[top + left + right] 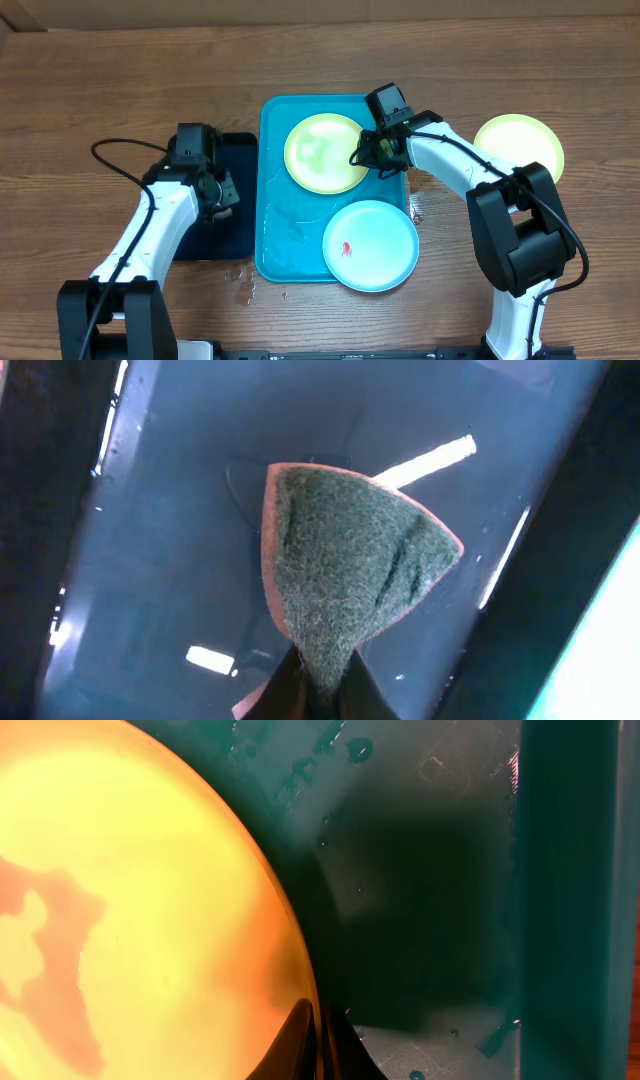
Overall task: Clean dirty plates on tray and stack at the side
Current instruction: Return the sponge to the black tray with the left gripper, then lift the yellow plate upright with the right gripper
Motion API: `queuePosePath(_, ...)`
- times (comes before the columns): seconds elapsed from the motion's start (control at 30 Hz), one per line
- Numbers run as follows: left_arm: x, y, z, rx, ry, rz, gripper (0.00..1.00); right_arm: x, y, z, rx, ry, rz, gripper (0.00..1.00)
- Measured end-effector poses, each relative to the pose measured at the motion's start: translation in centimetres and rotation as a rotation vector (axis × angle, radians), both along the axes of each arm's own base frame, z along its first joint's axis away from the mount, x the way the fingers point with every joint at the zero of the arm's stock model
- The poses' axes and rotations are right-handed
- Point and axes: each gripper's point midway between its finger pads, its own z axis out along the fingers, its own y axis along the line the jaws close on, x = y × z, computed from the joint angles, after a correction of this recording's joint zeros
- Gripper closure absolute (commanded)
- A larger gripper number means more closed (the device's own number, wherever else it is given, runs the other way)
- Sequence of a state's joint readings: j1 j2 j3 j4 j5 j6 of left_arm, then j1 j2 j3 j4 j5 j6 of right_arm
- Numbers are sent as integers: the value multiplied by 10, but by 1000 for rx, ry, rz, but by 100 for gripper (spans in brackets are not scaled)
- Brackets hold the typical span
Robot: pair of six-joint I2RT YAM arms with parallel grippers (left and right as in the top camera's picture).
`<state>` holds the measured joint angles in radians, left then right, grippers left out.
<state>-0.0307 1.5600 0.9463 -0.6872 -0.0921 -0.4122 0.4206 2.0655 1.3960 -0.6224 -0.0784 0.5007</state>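
A lime-green plate (325,152) lies at the back of the turquoise tray (280,225). My right gripper (372,152) is shut on its right rim; in the right wrist view the plate (130,900) looks yellow-orange, its edge pinched between my fingers (318,1040). A light-blue plate (370,245) with a red smear lies at the tray's front right. A second lime-green plate (518,146) rests on the table at the right. My left gripper (218,195) is shut on a green scrub sponge (350,565) over the black tray (232,215).
The black tray (180,560) stands just left of the turquoise tray. The turquoise tray floor is wet (420,870). Water drops lie on the wooden table (100,80) near the tray's front left corner.
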Motion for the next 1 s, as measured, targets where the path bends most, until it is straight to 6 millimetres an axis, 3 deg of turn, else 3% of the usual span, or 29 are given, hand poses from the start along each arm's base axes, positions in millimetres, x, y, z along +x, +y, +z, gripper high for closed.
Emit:
queuePosePath(0.07, -4, -1, -4, -5, 9, 6, 26, 0, 0, 0, 0, 0, 0, 96)
queuePosePath(0.17, -4, -1, -4, -8, 8, 5, 8, 0, 0, 0, -1, 3, 0, 96)
queuePosePath(0.23, -4, -1, -4, -11, 8, 11, 3, -2, -1, 1, -6, 13, 0, 96)
queuePosePath(0.37, -5, -5, -3, -32, 19, 6, 0, -7, -3, 5, -23, 41, 12, 96)
queuePosePath(0.5, 3, -10, 15, -58, 0, -1, 0, -5, -5, 18, -51, 49, 30, 96)
queuePosePath(0.63, 19, -12, 56, -71, -92, -7, 0, 3, -12, 43, -100, 13, 37, 96)
queuePosePath(0.7, 27, -13, 86, -77, -179, -16, 0, 8, -21, 65, -152, -29, 37, 96)
queuePosePath(0.87, 26, -17, 135, -97, -332, -44, 0, 13, -55, 122, -308, -141, -9, 96)
queuePosePath(1.0, 24, -23, 162, -117, -423, -85, 0, 15, -78, 151, -420, -208, -53, 96)
